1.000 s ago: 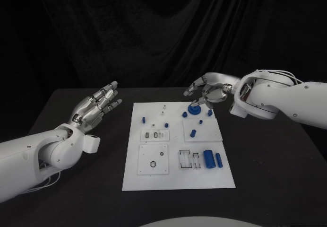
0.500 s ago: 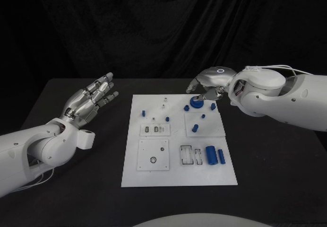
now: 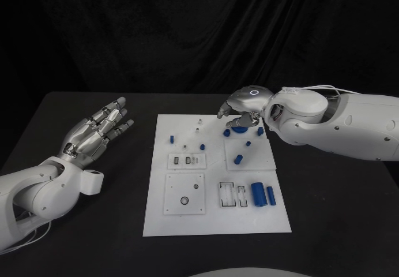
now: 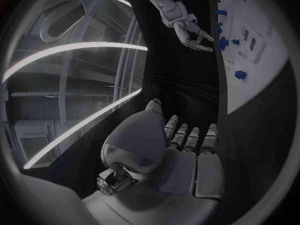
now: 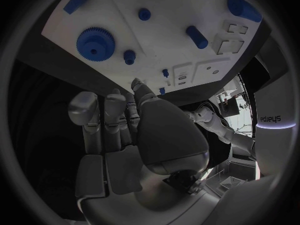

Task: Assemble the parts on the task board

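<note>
Task board: white plate, centre of the head frame on the black bench; long axis runs from the frame's bottom toward its top, tilted slightly.
Blue gear: toothed round part lying flat on the board's far end, upper centre of the head frame; right at the right fingers, though contact cannot be told.
Blue cylinders: two lying side by side in the lower right of the board, long axes along the board's length.
Small blue pegs: scattered over the board's upper half, some upright, one leaning.
Recessed panels: square and slotted insets in the board's left and middle.
Right robot hand: over the board's far edge, upper centre-right of the head frame, fingers curled down above the gear; whether it grips anything cannot be told.
Left robot hand: left of the frame, off the board, over the bench, palm inward, fingers apart and straight, holding nothing.
Obstruction: the right arm's white casing covers the bench right of the board's far end.
</note>
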`<state>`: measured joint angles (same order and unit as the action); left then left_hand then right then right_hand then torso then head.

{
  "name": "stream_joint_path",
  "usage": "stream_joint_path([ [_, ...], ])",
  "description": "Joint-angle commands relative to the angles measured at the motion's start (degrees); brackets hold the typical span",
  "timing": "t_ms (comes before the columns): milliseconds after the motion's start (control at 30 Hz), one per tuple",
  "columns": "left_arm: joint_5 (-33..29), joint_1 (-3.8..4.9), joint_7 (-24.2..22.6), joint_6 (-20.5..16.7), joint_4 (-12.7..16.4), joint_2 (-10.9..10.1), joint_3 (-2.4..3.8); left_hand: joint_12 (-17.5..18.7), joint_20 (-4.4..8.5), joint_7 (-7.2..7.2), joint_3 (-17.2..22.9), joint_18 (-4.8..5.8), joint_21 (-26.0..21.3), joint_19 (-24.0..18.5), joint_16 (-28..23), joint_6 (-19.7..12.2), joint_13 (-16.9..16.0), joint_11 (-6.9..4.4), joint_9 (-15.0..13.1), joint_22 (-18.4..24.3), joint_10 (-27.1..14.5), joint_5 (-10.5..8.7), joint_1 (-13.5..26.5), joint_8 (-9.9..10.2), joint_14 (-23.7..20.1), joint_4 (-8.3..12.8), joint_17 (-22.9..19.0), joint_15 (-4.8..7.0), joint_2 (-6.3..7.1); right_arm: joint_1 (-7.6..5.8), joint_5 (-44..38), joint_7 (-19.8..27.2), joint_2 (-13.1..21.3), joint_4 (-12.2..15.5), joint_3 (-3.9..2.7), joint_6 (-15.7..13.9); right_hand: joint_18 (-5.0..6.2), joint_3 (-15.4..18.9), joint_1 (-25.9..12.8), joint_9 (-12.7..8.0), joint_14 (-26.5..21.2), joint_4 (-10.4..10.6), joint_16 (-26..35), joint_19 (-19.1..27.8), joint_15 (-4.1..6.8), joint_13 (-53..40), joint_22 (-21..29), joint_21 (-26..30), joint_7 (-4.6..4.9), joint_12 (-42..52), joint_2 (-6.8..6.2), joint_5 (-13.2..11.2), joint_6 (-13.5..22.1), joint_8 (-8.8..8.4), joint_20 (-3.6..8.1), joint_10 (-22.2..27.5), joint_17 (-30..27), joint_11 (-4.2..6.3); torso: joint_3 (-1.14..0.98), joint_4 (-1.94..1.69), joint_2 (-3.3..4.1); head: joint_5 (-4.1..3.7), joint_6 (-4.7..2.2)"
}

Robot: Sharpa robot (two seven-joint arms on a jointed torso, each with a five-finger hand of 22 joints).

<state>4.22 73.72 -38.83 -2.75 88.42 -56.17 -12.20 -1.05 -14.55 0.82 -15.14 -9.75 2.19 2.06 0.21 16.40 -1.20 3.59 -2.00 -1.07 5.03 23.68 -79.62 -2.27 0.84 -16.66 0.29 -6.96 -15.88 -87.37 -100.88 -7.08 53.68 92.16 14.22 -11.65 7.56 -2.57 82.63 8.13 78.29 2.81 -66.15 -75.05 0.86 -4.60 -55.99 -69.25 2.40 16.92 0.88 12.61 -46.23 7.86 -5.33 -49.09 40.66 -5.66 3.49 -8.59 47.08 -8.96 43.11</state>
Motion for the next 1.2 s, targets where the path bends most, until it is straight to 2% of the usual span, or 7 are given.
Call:
stream_joint_path([
  [33,0.2,0.19,-10.4,1.0,0.1,0.2,0.07,0.1,0.12,-0.37,0.2,-0.65,-0.2,0.0,0.1,0.1,0.0,0.41,-0.1,0.0,-0.1,0.25,-0.6,-0.1,-0.1,0.1,0.0,-0.28,-0.18,0.37,-1.5,-0.6,0.1,-0.2,-0.03,0.5,-0.73,-0.5,0.0,0.1,0.2,0.0,-0.1,-0.3,-0.02,-0.1,-0.1,-0.3,-0.36,0.1,-0.87,0.5,0.2,-0.42,0.1,-0.2,-0.1,-0.04,0.33,-0.48,0.56,-0.39,0.01],
  [267,0.2,0.2,-10.6,1.1,0.2,-0.2,0.07,0.1,0.08,-0.42,0.2,-0.65,-0.2,0.1,0.1,0.1,0.0,0.43,-0.1,0.0,-0.2,0.46,-0.8,-0.1,-0.1,0.1,0.0,-0.35,-0.23,0.81,-1.5,-0.4,1.0,0.6,-0.03,1.0,-0.74,-0.8,-0.6,0.3,0.0,0.2,-0.1,-0.1,-0.13,0.0,-0.4,-0.5,0.01,-0.5,-1.37,0.8,0.2,-0.71,0.06,0.6,-0.2,-0.23,0.42,-0.46,0.65,-0.15,0.39],
  [433,0.2,0.19,-10.6,1.2,0.6,-0.6,0.06,0.1,0.08,-0.42,0.2,-0.65,-0.2,0.1,0.1,0.1,0.0,0.43,-0.1,0.0,-0.2,0.46,-0.8,-0.1,-0.1,0.1,0.0,-0.35,-0.23,0.9,-1.5,-0.4,2.2,1.9,-0.03,0.6,-0.78,-1.1,-1.2,0.4,0.0,0.5,-0.2,0.0,-0.31,0.0,-0.9,-0.7,0.26,-0.9,-1.54,1.7,0.2,-0.94,-0.09,1.1,0.1,-0.42,0.6,-0.53,0.68,0.0,0.72],
  [700,0.2,0.19,-10.5,1.5,0.7,-0.7,0.06,0.1,0.07,-0.47,0.3,-0.65,-0.2,0.0,0.1,0.1,0.1,0.48,-0.1,0.0,-0.2,0.58,-0.9,0.0,-0.1,0.0,0.0,-0.35,-0.29,0.96,-0.9,-0.3,3.3,2.8,-0.03,0.9,-0.95,-1.5,-3.2,0.6,0.4,1.7,-0.9,-0.1,-1.06,-0.2,-2.0,-1.4,0.79,-1.2,-1.4,3.2,0.2,-1.37,-0.7,1.0,1.2,-0.69,0.58,-0.39,0.51,0.14,0.99],
  [933,-0.2,0.18,-10.4,2.1,0.3,-0.5,0.06,0.1,0.06,-0.56,0.4,-0.64,-0.3,0.0,0.0,-0.2,0.1,0.56,0.0,0.1,-0.4,0.59,-0.9,0.0,-0.2,0.0,-0.1,-0.41,-0.4,1.54,-0.1,-0.1,3.5,2.3,-0.03,1.5,-0.93,-1.8,-3.1,0.7,0.2,1.5,-0.8,0.0,-1.13,-0.2,-2.1,-1.4,0.82,-1.4,-1.46,3.6,0.3,-1.51,-0.82,1.1,1.0,-0.78,0.7,-0.35,0.48,0.06,1.19],
  [1000,-0.4,0.18,-10.4,2.3,0.2,-0.4,0.06,0.1,0.06,-0.57,0.4,-0.64,-0.3,0.0,0.0,-0.3,0.1,0.57,0.0,0.1,-0.4,0.6,-0.9,0.0,-0.2,0.0,-0.1,-0.42,-0.4,1.81,0.1,0.1,3.4,1.8,-0.03,1.3,-0.99,-2.3,-2.7,0.7,0.3,1.2,-1.0,-0.1,-1.25,-0.2,-2.6,-1.7,0.9,-1.6,-1.45,4.0,0.2,-1.61,-0.96,1.3,1.4,-0.86,0.67,-0.28,0.46,0.09,1.21],
  [1200,-0.6,0.18,-10.2,2.6,0.2,-0.3,0.06,0.2,0.03,-0.59,0.4,-0.63,-0.3,0.0,0.1,-0.4,0.1,0.55,0.0,0.1,-0.6,0.59,-1.0,0.1,-0.1,0.0,0.0,-0.53,-0.42,2.41,0.3,1.2,2.6,0.3,-0.03,0.2,-0.98,-3.1,-2.1,0.9,0.0,0.7,-0.9,0.0,-1.22,-0.2,-3.0,-1.9,1.09,-1.9,-1.45,4.2,-0.2,-1.58,-1.05,1.5,1.2,-1.0,0.78,-0.25,0.37,0.32,1.48],
])
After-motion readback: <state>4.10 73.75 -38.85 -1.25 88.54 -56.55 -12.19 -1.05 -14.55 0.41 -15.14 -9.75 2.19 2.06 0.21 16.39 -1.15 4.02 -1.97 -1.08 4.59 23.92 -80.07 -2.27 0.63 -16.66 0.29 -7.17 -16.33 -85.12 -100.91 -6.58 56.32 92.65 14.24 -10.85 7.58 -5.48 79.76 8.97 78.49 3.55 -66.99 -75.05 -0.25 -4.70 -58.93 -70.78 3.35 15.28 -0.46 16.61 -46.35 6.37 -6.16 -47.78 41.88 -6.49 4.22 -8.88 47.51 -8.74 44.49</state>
